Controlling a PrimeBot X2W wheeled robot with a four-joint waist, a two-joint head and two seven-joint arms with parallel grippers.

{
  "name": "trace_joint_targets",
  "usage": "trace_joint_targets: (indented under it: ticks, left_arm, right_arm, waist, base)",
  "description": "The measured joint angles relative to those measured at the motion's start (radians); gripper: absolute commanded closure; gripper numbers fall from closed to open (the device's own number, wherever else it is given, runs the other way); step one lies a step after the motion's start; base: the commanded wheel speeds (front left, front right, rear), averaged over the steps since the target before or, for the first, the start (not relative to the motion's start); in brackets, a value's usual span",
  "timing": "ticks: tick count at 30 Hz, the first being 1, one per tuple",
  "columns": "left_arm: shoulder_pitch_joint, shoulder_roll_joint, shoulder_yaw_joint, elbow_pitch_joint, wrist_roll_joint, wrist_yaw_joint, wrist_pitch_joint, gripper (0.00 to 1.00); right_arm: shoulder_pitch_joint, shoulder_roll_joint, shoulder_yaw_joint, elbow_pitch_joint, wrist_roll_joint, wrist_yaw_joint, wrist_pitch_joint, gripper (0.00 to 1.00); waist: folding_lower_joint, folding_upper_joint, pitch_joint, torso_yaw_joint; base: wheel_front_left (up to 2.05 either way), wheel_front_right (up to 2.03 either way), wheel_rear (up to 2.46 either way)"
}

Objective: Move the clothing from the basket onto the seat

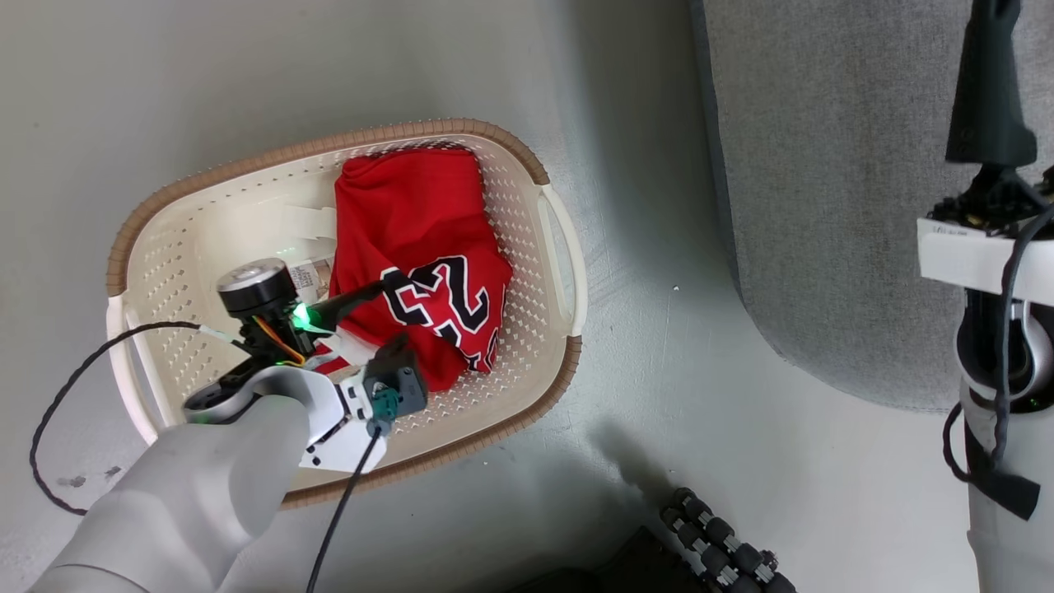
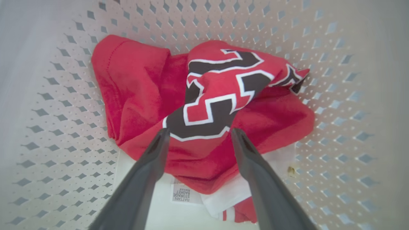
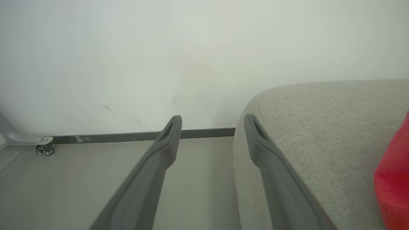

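A red jersey (image 1: 420, 247) with a black-and-white 23 lies crumpled in the cream basket (image 1: 527, 247) on the floor. My left gripper (image 1: 387, 317) reaches into the basket from the near left. In the left wrist view it (image 2: 200, 132) is open, its tips just above the jersey (image 2: 217, 95) at the number, nothing pinched. The grey seat (image 1: 823, 206) stands at the right. My right gripper (image 1: 992, 49) hangs over it. In the right wrist view it (image 3: 213, 123) is open and empty by the seat's rounded corner (image 3: 319, 127). A red cloth (image 3: 393, 179) rests on the seat at that view's right edge.
A black cable (image 1: 49, 428) from my left arm loops in the air at the basket's left. My dark base with rollers (image 1: 725, 552) sits at the bottom. A white label (image 2: 182, 193) lies on the basket floor. Beyond the seat are a wall, a baseboard (image 3: 127, 137) and a caster (image 3: 48, 150).
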Motion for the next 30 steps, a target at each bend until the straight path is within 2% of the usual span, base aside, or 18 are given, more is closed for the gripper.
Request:
trace_joint_targets:
  ticks: [13, 21, 22, 24, 27, 28, 30]
  left_arm:
    - [-0.037, -0.031, -0.074, -0.013, 0.063, 0.021, -0.003, 0.0]
    - [-0.061, -0.022, -0.1, 0.088, 0.106, 0.025, 0.007, 0.0]
    - [-0.062, -0.016, -0.099, 0.102, 0.105, 0.025, 0.012, 0.11]
    - [-0.062, -0.013, -0.096, 0.122, 0.105, 0.025, 0.021, 0.55]
    - [-0.062, -0.023, -0.095, 0.128, 0.101, 0.025, 0.019, 0.91]
    - [-0.062, -0.029, -0.095, 0.131, 0.1, 0.025, 0.019, 1.0]
    - [-0.062, -0.042, -0.097, 0.135, 0.1, 0.025, 0.018, 1.0]
  right_arm:
    - [-0.023, 0.0, 0.005, 0.017, 0.011, 0.0, -0.004, 0.0]
    - [-0.023, 0.0, 0.016, 0.026, 0.012, 0.0, -0.004, 0.0]
    - [-0.023, 0.0, 0.016, 0.026, 0.012, 0.0, -0.004, 0.0]
    - [-0.023, 0.0, 0.016, 0.026, 0.011, 0.0, -0.004, 0.0]
    - [-0.023, 0.0, 0.014, 0.026, 0.012, 0.0, -0.004, 0.0]
    - [-0.023, 0.0, 0.014, 0.027, 0.012, 0.0, -0.004, 0.0]
    - [-0.023, 0.0, 0.014, 0.029, 0.012, 0.0, -0.004, 0.0]
  waist:
    - [0.0, 0.0, 0.013, -0.013]
    - [0.0, 0.0, 0.013, -0.024]
    - [0.0, 0.0, 0.012, -0.025]
    - [-0.0001, 0.0, 0.011, -0.028]
    - [0.0, 0.0, 0.008, -0.031]
    - [0.0, 0.0, 0.007, -0.032]
    - [0.0, 0.0, 0.004, -0.033]
  base:
    - [0.0, 0.0, 0.0]
    - [0.0, 0.0, 0.0]
    - [0.0, 0.0, 0.0]
    - [0.0, 0.0, 0.0]
    - [0.0, 0.0, 0.0]
    - [0.0, 0.0, 0.0]
    - [0.0, 0.0, 0.0]
